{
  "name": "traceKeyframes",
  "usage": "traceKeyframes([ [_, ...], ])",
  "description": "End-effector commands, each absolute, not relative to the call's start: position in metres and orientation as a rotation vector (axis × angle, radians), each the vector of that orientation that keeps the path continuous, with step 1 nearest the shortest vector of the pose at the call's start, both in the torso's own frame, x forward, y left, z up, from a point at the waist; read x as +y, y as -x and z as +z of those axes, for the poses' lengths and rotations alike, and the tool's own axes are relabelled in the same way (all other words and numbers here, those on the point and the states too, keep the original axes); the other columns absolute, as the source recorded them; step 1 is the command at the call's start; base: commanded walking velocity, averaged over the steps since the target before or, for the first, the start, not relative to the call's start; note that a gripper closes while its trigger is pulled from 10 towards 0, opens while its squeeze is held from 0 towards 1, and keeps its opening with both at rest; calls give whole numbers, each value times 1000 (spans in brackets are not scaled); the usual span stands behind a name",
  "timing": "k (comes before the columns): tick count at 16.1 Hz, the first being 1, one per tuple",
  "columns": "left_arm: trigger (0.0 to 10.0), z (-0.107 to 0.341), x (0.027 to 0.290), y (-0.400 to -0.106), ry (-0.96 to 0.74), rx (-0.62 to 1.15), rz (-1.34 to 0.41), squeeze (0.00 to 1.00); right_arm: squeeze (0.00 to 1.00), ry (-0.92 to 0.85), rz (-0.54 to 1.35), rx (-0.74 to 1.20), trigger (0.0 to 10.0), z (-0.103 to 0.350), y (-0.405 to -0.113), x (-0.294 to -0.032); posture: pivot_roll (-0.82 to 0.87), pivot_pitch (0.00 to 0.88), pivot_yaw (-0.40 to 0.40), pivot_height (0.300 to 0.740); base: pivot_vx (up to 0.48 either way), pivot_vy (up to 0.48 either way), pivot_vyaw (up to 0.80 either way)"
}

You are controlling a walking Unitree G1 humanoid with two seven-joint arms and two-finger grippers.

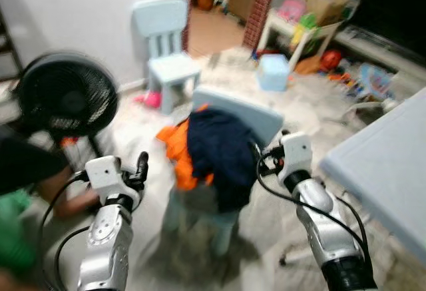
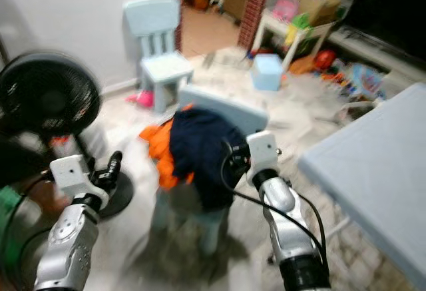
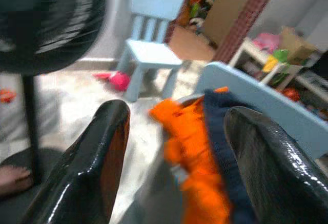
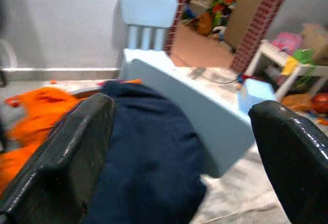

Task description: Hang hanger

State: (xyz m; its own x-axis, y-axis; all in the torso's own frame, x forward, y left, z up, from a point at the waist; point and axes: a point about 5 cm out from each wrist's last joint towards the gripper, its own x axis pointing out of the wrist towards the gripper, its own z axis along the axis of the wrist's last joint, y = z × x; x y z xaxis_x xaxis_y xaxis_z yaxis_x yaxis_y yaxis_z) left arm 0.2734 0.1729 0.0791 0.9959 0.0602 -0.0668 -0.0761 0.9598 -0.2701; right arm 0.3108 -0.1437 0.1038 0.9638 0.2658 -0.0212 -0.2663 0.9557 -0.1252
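Both end effectors empty, fingers spread wide: left end effector (image 1: 141, 166) raised short of the near chair (image 1: 239, 112), right end effector (image 1: 263, 158) just beside the navy garment (image 1: 219, 151) draped over it, orange garment (image 1: 178, 152) next to that. No hanger visible; frames blurred. Judged: nothing grasped, task at approach stage, pick-up and hanging both left.

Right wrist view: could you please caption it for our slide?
Open right end effector facing a navy garment and an orange garment draped over a light blue chair.
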Motion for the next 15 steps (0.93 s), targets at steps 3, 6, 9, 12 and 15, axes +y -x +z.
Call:
traceKeyframes([
  [3, 10000, 80, 159, -277, 282, 66, 24, 0, 0, 138, 232, 6, 10000, 105, -312, -155, -39, 0, -105, 740, 284, 0, 0],
  [6, 10000, 79, 158, -277, 279, 75, 22, 0, 0, 139, 230, 5, 10000, 105, -312, -156, -37, 0, -108, 740, 82, 0, 0],
  [9, 10000, 73, 159, -276, 268, 114, 63, 0, 0, 140, 230, 9, 10000, 104, -312, -156, -35, 0, -111, 740, 0, 0, 0],
  [12, 10000, 72, 158, -276, 290, 120, 65, 0, 0, 143, 232, 11, 10000, 104, -312, -157, -36, 0, -116, 740, 0, 0, 0],
  [15, 10000, 72, 154, -276, 323, 137, 56, 0, 0, 147, 228, 12, 10000, 105, -313, -158, -37, 0, -120, 740, 0, 0, 0],
])
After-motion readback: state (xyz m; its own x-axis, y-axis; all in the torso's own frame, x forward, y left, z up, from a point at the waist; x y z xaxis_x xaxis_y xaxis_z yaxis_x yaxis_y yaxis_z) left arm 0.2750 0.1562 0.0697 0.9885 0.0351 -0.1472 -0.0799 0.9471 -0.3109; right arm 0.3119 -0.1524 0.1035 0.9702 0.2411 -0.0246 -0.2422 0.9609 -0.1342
